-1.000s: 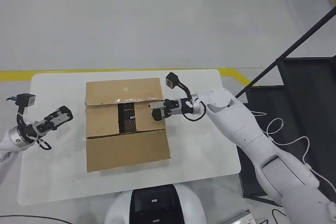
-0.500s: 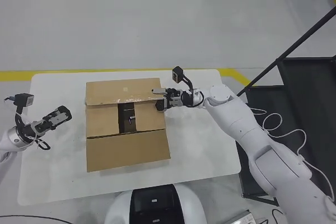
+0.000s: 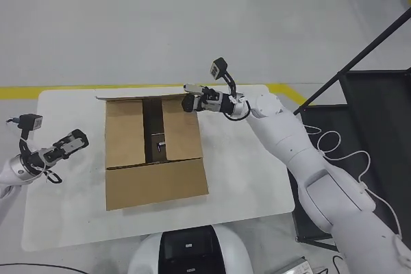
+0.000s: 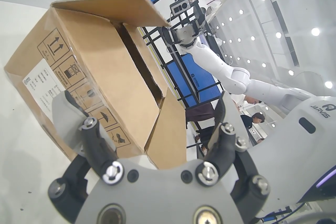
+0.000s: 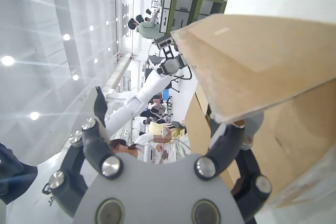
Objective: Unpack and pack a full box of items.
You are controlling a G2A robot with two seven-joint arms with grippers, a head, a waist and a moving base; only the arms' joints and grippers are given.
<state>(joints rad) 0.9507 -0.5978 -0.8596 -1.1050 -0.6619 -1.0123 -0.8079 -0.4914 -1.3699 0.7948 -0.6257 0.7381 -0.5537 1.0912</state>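
Observation:
A brown cardboard box (image 3: 154, 147) stands in the middle of the white table (image 3: 246, 178). Its back flap (image 3: 140, 98) is raised upright, and the two inner flaps lie flat with a dark gap (image 3: 157, 140) between them. A small item shows in that gap. My right gripper (image 3: 192, 101) is open at the back right corner of the box, with one finger under the raised flap's corner (image 5: 236, 83). My left gripper (image 3: 72, 144) hangs open to the left of the box, apart from it, with the box's side (image 4: 78, 72) ahead of it.
The front flap (image 3: 157, 183) lies spread toward the table's near edge. A black metal rack (image 3: 370, 137) stands beside the table on the right. A yellow floor line (image 3: 55, 90) runs behind the table. Bare table lies left and right of the box.
My right gripper has moved toward the back of the table, swinging the back flap from flat over the box to upright. The left arm has kept still.

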